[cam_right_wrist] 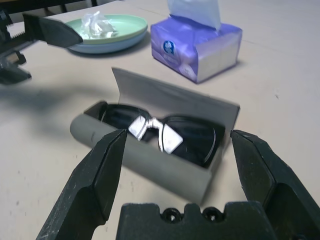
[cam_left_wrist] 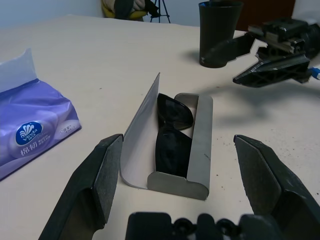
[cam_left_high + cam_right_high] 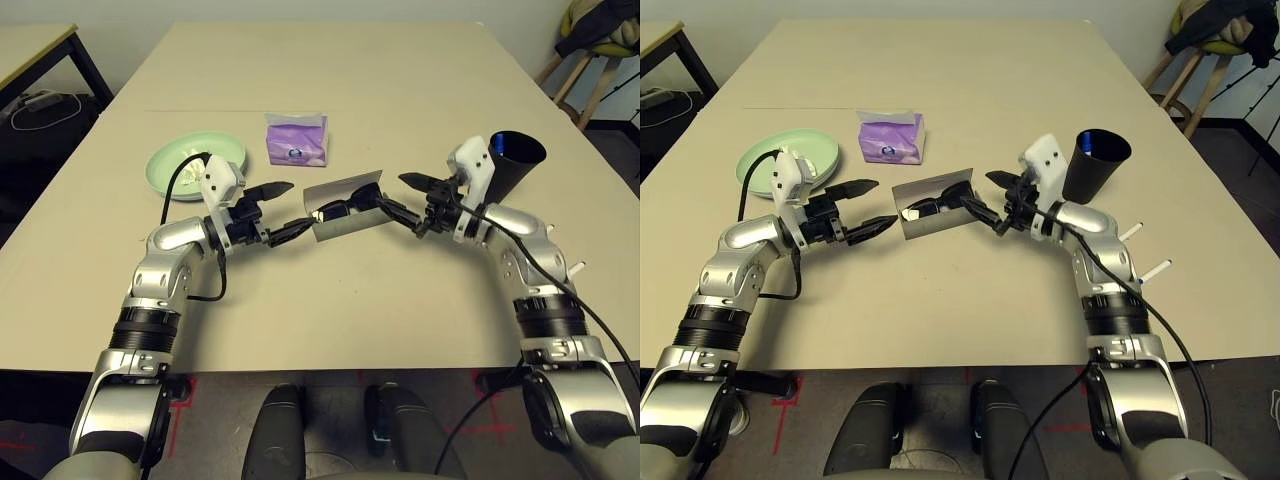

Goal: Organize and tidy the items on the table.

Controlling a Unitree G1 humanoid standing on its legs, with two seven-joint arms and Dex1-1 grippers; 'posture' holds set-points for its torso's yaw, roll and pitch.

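Observation:
An open grey glasses case [image 3: 350, 215] lies mid-table with its lid up and black sunglasses [image 2: 172, 135] inside. My left gripper [image 3: 300, 204] is open at the case's left end, its fingers [image 2: 95, 185] on either side of that end without touching it. At the right end my right gripper [image 3: 392, 192] is open too, with its fingers [image 1: 95, 180] spread wide in front of the case [image 1: 165, 100]. A pale-green plate [image 3: 170, 165] stacked on a light-blue one holds crumpled white tissue [image 1: 97, 24] at the left. A black cup [image 3: 515, 160] stands upright behind my right wrist.
A purple tissue pack [image 3: 296, 138] sits just behind the case. The beige table [image 3: 340, 300] has free room at the front and far back. A smaller table [image 3: 30, 45] stands off to the back left, and a stool with a bag [image 3: 600, 40] to the back right.

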